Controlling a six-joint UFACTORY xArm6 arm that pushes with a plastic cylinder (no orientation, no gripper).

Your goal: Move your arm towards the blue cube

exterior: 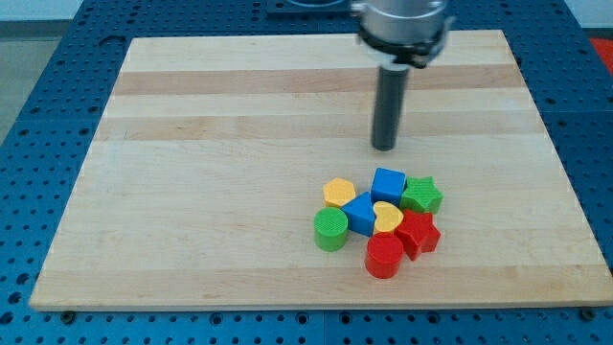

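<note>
The blue cube [389, 184] sits at the top of a tight cluster of blocks on the wooden board [211, 182], right of centre. My tip [384, 148] is just above the cube in the view, a short gap away and not touching it. The rod rises straight up to the arm's body at the view's top.
The cluster holds a yellow hexagon [339, 192], a second blue block [360, 213], a yellow heart [387, 217], a green star [422, 196], a green cylinder [331, 230], a red star [419, 233] and a red cylinder [385, 256]. Blue perforated table surrounds the board.
</note>
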